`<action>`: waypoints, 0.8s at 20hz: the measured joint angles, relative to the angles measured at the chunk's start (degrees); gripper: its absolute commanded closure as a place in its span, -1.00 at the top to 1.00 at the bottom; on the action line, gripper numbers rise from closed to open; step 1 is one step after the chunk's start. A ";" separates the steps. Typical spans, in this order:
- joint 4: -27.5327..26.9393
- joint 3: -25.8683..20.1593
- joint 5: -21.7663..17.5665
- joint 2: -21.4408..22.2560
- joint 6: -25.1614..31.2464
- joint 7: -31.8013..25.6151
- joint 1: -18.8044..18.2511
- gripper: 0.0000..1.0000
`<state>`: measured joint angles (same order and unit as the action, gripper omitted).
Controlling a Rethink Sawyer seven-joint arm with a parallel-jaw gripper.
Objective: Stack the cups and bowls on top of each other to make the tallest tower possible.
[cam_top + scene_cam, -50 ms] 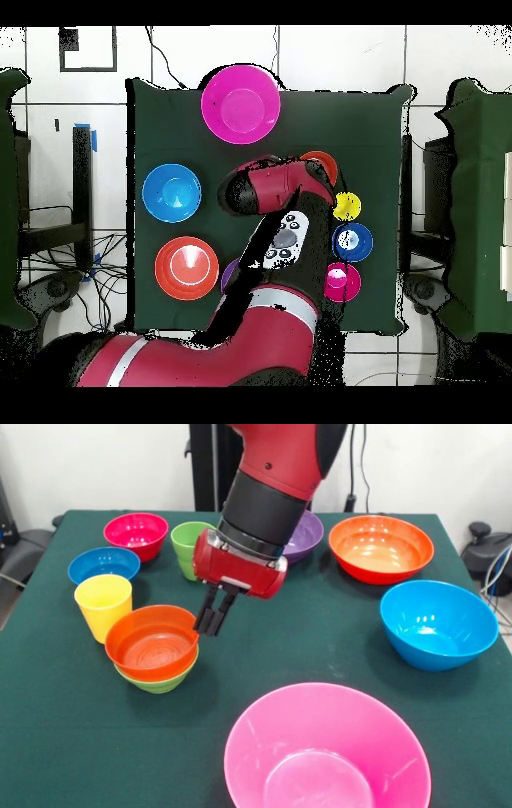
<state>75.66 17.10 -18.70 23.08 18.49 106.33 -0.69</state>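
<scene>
No brand, label or writing can be read on any of the pieces. In the front view I count two cups and eight bowls on the dark green table [336, 640]. The cups are a yellow cup [103, 606] at about nine o'clock from the table's middle and a light green cup [189, 548] at about eleven o'clock, partly hidden by the arm. Four bowls are large: the pink bowl [324, 760] at six o'clock, nearest the camera, the light blue bowl [438, 624] at three o'clock, the orange bowl [381, 547] at one o'clock and the purple bowl [306, 536] at twelve o'clock, mostly behind the arm. Four are small: the magenta-red bowl [136, 534] at eleven o'clock, the dark blue bowl [103, 566] at ten o'clock, and the orange-red bowl [152, 642] nested in the small green bowl [164, 682] at about eight o'clock, just beside the yellow cup. That nested pair is the only stack; every other piece stands alone, mouth up. The gripper [211, 618] hangs at the pair's three o'clock rim, its two dark fingers [206, 616] drawn narrow, side by side, gripping nothing that I can see; whether they touch the rim I cannot tell. In the overhead view the arm covers the stack except a sliver of the orange-red bowl.
</scene>
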 measured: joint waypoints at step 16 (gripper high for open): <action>2.63 -6.06 4.23 6.43 3.61 0.00 -0.49 -1.00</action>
<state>78.29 11.04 -14.48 29.51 22.10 106.33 -1.18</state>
